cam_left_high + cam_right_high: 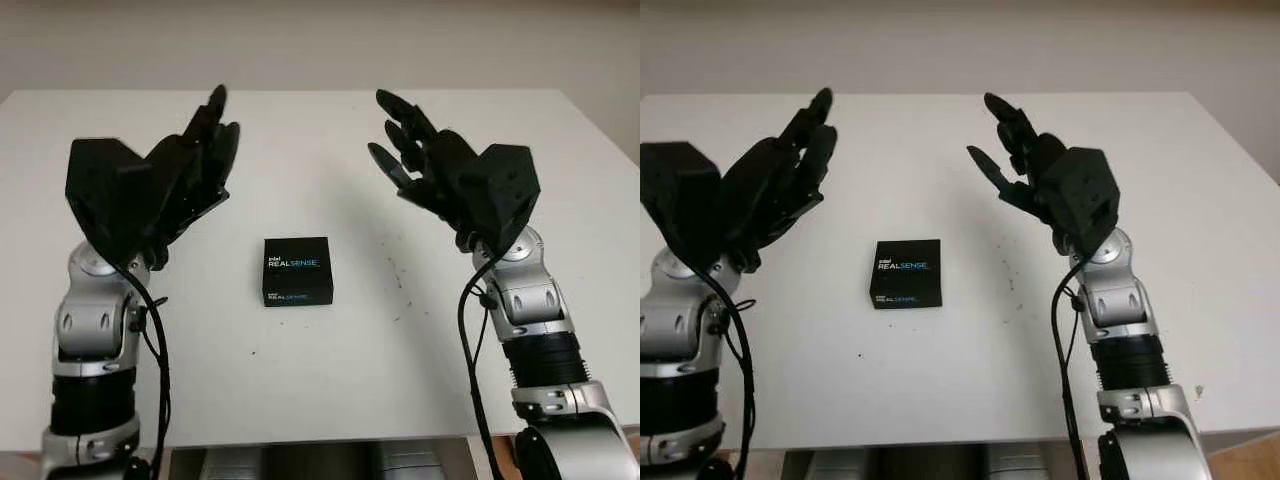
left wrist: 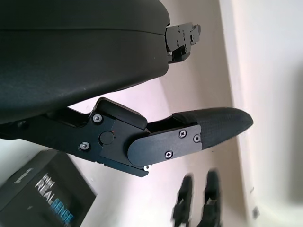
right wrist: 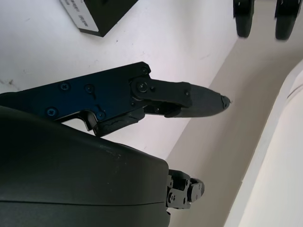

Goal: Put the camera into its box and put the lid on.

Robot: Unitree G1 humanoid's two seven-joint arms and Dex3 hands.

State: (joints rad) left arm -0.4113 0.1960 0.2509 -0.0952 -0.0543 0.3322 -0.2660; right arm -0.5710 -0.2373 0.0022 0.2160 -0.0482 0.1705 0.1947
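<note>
A small black box [image 1: 297,270] printed "Intel RealSense" lies closed, lid on, in the middle of the white table [image 1: 320,370]. A corner of the box [image 2: 40,194] shows in the left wrist view, and another corner [image 3: 97,12] in the right wrist view. My left hand [image 1: 200,150] is raised above the table to the box's left, open and holding nothing. On the other side my right hand [image 1: 405,145] is raised too, open, with nothing in it. Both hands are well apart from the box.
The table's far edge [image 1: 300,92] meets a pale wall, and its near edge [image 1: 320,442] runs just above my torso. A few small dark specks [image 1: 400,285] mark the surface to the right of the box.
</note>
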